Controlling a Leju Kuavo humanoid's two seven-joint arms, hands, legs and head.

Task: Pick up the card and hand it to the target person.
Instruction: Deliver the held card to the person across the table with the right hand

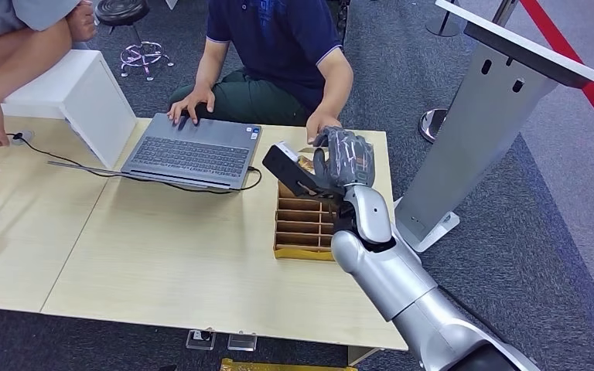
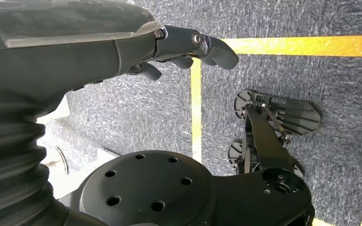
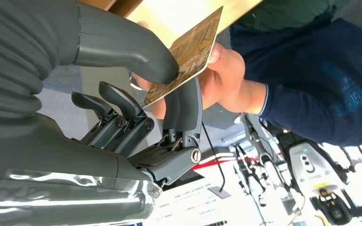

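Above the wooden tray (image 1: 303,224) the card (image 3: 188,56) is pinched in the right hand (image 3: 136,94); it should be kept steady and released only once gripped by the person's hand (image 3: 224,75).

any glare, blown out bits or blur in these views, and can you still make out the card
Right wrist view: tabletop behind the card is bright and pale, yet the card's gold pattern stays sharp between the right hand's thumb and fingers. Head view: evenly lit, soft shadows. Left wrist view: glare streaks the left hand's clear cover.
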